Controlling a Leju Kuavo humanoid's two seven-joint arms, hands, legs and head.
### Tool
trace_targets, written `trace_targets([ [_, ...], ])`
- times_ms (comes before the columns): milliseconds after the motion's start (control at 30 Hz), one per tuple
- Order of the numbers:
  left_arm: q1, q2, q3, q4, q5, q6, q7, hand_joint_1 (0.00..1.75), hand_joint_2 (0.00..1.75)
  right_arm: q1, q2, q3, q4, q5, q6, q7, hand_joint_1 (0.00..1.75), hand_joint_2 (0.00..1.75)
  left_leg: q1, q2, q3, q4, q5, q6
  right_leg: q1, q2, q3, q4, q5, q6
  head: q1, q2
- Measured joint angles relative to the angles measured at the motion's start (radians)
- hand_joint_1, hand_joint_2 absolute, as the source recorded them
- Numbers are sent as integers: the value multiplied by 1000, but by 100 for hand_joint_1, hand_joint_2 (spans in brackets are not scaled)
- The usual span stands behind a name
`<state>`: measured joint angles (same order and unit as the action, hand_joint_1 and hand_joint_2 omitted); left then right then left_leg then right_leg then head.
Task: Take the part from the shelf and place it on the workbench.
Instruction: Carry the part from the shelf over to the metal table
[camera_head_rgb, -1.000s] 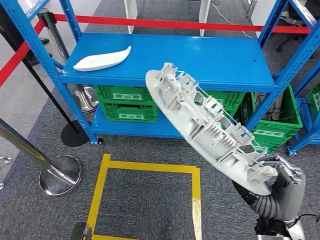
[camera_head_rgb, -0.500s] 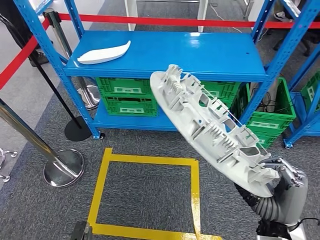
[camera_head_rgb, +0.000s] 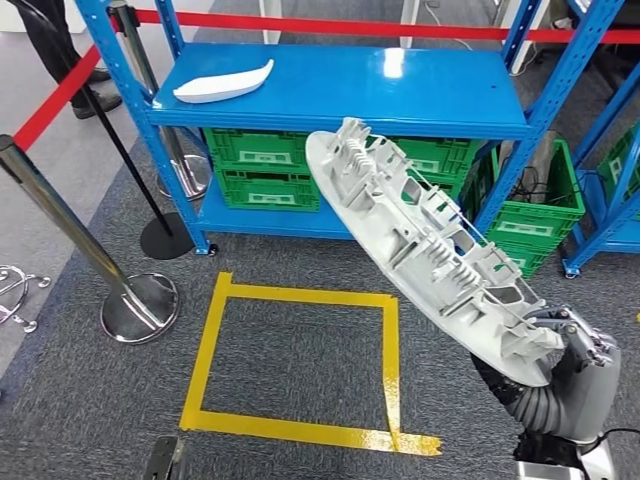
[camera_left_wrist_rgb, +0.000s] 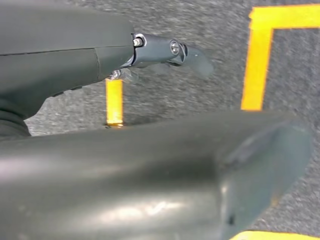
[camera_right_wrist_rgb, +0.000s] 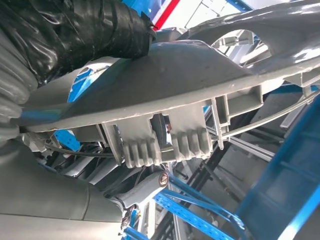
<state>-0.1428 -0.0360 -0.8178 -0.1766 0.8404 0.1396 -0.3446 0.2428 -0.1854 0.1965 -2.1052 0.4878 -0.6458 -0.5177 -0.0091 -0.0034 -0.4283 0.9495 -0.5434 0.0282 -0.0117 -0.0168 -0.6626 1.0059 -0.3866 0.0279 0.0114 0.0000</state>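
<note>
The part (camera_head_rgb: 423, 250) is a long grey plastic piece with an oval outline, and the side turned upward carries many ribs, small walls, square openings and clips. It hangs in the air in front of the blue shelf (camera_head_rgb: 445, 95), tilted, with the far end high and the near end low. The right hand (camera_head_rgb: 577, 355) grips the low end, and its grey fingers (camera_head_rgb: 562, 320) curl over the edge of the part. In the right wrist view the same part (camera_right_wrist_rgb: 170, 85) crosses the picture as a flat grey strip with toothed clips below it, and a black glossy covering presses on its surface; most of the right hand is hidden behind the part there. A second piece, a white curved panel (camera_head_rgb: 224, 82), smooth and pointed at one end, lies on the top board of the shelf near its left post. Green crates (camera_head_rgb: 260, 170) with grid walls stand on the lower board. On the grey carpet a yellow tape square (camera_head_rgb: 294, 360) is marked, and a chrome post (camera_head_rgb: 98, 255) with a round base stands to its left. The left hand (camera_left_wrist_rgb: 162, 50) shows one thin grey finger stretched out over the carpet; the picture is blurred and close, so I cannot tell if this hand is open or closed.
</note>
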Motion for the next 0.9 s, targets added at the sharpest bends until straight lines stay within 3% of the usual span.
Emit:
trace_targets([
  [33,2,0,0,0,0,0,0,0,0,1,0,0,0,0,0,0,175,175,1,2,-14,-3,15,8,-1,3,-10,15,-28,4,2,0],
  [67,3,0,0,0,0,0,0,0,0,1,-1,-1,0,0,0,0,175,175,3,5,-32,-3,30,16,-1,6,-25,47,-77,7,4,0],
  [133,4,1,0,0,0,0,0,0,0,1,-2,-3,0,0,0,0,175,175,0,7,-68,2,58,24,-1,10,-50,169,-189,11,7,0],
  [167,4,1,0,0,0,0,0,0,0,1,-3,-3,0,-1,0,0,175,175,-1,8,-89,6,72,25,-1,12,-55,233,-214,13,7,0],
  [200,4,1,0,0,0,0,0,0,0,1,-3,-3,1,-1,0,0,175,175,-2,8,-112,12,86,24,-1,12,-49,281,-210,14,8,0],
  [233,4,0,0,0,0,0,0,0,0,1,-3,-3,1,-1,0,0,175,175,-2,8,-135,19,98,23,-1,13,-31,299,-183,14,8,0],
  [267,4,0,0,0,0,0,0,0,0,1,-3,-4,1,0,0,0,175,175,-2,8,-158,27,109,20,-1,13,3,283,-149,14,8,0],
  [300,4,0,0,0,0,0,0,0,0,1,-3,-4,1,0,0,0,175,175,-1,8,-178,37,120,17,-1,13,55,233,-131,14,8,0],
  [333,3,-1,0,0,0,0,0,0,0,0,-3,-4,0,2,0,0,175,175,-2,8,-196,47,128,12,-1,13,123,152,-135,14,9,0],
  [367,4,-1,0,-1,0,0,0,0,0,-2,-3,-4,0,4,0,0,175,175,-2,7,-210,56,138,8,0,14,186,70,-156,11,8,0],
  [400,4,-1,1,-1,0,0,0,0,0,-2,-3,-4,0,7,-1,1,175,175,-3,6,-219,62,150,3,2,15,226,8,-178,9,9,0],
  [433,4,0,1,-1,0,1,-1,0,0,-2,-3,-4,0,8,-1,1,175,175,-3,6,-226,64,162,-1,5,15,245,-28,-191,5,8,0],
  [500,5,3,2,-1,0,1,-1,0,0,-1,-3,-4,1,8,0,3,175,175,0,4,-236,64,173,-11,5,13,224,-32,-181,-7,8,0],
  [533,6,4,2,-1,0,1,-1,0,0,-1,-3,-4,1,4,1,4,175,175,1,3,-242,77,150,-18,4,11,213,-32,-172,-16,7,0],
  [567,7,5,2,-1,0,1,-1,0,0,-2,-3,-4,1,-2,4,4,175,175,3,2,-249,107,107,-25,2,9,200,-31,-160,-24,5,0],
  [633,8,5,3,-2,0,1,-2,0,0,-2,-3,-4,1,-14,10,5,175,175,9,1,-266,223,-8,-36,4,6,171,-26,-134,-35,2,0],
  [667,8,5,3,-2,0,1,-2,0,0,-2,-3,-4,1,-17,12,6,175,175,11,2,-271,288,-42,-40,6,5,155,-22,-120,-36,2,0],
  [700,7,5,3,-2,0,1,-2,0,0,-2,-3,-4,1,-19,14,6,175,175,12,2,-270,338,-48,-41,8,5,136,-15,-107,-36,2,0],
  [767,6,4,3,-2,0,1,-2,0,0,-2,-3,-4,1,-21,16,6,175,175,13,1,-232,350,1,-36,11,5,92,-1,-84,-35,2,0],
  [800,6,4,3,-2,0,1,-2,0,0,-2,-4,-4,1,-22,16,6,175,175,12,1,-189,303,26,-30,13,5,71,6,-73,-34,2,0],
  [833,4,5,3,-2,0,1,-2,0,0,-2,-4,-4,1,-22,16,6,175,175,9,1,-133,230,29,-23,15,6,55,12,-64,-31,2,0],
  [900,0,6,3,-3,0,1,-3,0,0,-3,-4,-4,1,-23,16,5,175,175,3,1,-39,84,2,-10,15,4,35,16,-43,-21,3,0],
])
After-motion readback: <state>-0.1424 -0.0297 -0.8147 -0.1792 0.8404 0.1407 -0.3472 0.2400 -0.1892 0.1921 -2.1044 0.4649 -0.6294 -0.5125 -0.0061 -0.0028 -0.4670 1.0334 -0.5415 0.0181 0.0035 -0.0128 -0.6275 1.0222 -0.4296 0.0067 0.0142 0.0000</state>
